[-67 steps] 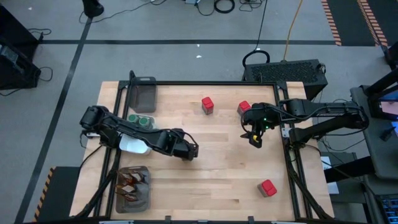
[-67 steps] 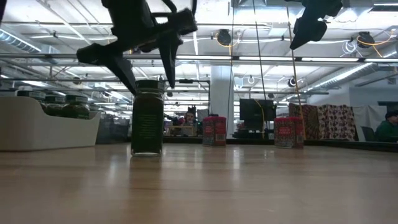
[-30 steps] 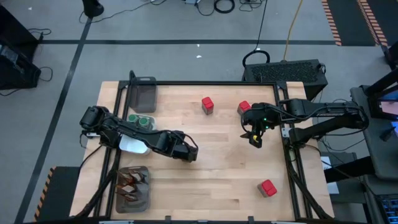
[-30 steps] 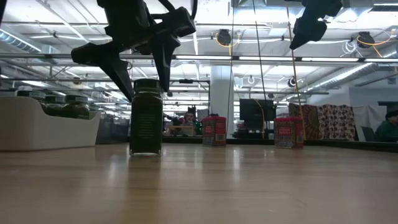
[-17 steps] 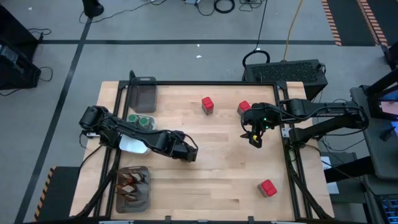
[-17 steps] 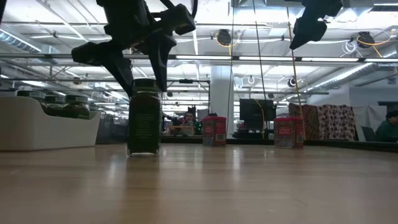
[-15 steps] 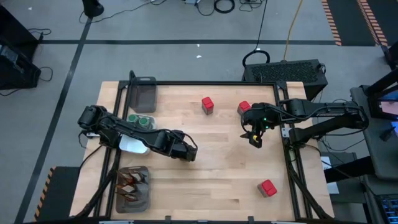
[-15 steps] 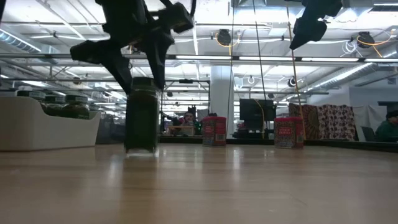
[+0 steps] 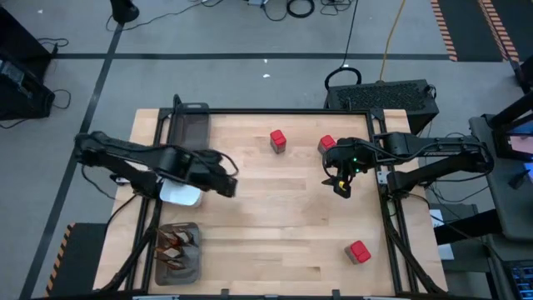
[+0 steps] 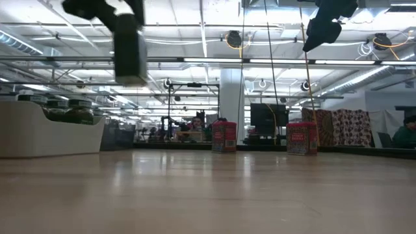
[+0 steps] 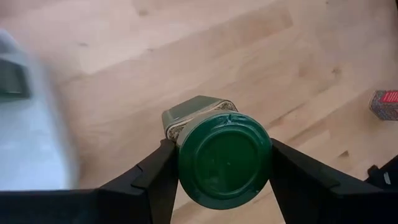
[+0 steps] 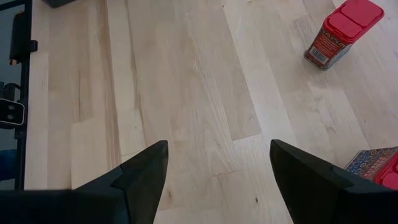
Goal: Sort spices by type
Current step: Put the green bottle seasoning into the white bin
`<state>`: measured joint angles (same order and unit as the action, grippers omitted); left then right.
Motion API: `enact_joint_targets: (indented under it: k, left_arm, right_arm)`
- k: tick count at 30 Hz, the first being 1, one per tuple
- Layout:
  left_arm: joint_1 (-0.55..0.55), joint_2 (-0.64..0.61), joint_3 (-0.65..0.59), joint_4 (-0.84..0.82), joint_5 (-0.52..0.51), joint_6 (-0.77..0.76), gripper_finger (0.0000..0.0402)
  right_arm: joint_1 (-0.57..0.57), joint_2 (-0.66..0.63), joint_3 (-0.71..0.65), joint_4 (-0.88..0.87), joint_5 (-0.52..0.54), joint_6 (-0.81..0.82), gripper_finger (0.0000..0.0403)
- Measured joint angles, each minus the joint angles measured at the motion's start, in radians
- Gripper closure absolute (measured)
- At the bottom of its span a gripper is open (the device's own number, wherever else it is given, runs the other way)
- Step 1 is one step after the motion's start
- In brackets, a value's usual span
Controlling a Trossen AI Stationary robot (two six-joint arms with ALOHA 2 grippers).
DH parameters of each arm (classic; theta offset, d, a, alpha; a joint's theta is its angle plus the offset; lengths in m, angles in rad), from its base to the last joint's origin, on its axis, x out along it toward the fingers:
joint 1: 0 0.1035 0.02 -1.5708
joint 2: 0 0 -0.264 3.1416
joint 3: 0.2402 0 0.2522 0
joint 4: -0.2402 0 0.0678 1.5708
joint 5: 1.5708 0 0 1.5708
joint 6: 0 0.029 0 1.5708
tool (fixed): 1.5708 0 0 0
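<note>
One small glass jar with green lid (image 11: 224, 155) hanging in left tool (image 11: 221, 165), squeezed tight, lifted off wooden bench (image 9: 283, 233), likely going to white dish (image 9: 181, 195). Right tool (image 12: 217, 168) waiting partly open, holding nothing, near red boxes (image 9: 278, 140).

**Trays, dish and table surroundings**

A pale wooden table (image 9: 283, 225) in a black frame carries a grey mesh tray (image 9: 192, 125) at its far left corner, a white dish (image 9: 181, 195) below it, and another grey mesh tray (image 9: 193, 263) nearest. A black box (image 9: 391, 93) sits behind the table.

Three red boxes (image 9: 278, 140), several green-lidded jars (image 11: 224, 158), sachets uncountable.
</note>
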<state>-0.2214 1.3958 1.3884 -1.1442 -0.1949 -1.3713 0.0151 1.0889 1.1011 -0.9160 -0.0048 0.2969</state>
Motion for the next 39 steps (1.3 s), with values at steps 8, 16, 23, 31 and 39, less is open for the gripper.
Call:
enact_joint_targets:
  k: [8, 16, 23, 31, 39]
  left_arm:
    - [0.006, -0.166, 0.000, -0.234, -0.044, 0.022, 0.0183]
    - [0.006, -0.267, 0.000, -0.313, -0.049, 0.055, 0.0183]
    - [0.006, -0.282, -0.007, -0.381, -0.070, 0.072, 0.0182]
    - [0.056, -0.282, -0.104, -0.391, -0.038, 0.098, 0.0182]
    - [0.120, -0.282, -0.208, -0.371, 0.039, 0.166, 0.0182]
  right_arm:
    - [0.000, 0.000, 0.000, 0.002, 0.000, -0.002, 0.0138]
    - [0.000, 0.000, 0.000, 0.016, 0.000, 0.003, 0.0138]
    - [0.000, 0.000, 0.000, 0.017, 0.000, 0.002, 0.0138]
    - [0.000, 0.000, 0.000, 0.027, 0.000, -0.003, 0.0138]
    - [0.000, 0.000, 0.000, 0.039, 0.001, -0.012, 0.0138]
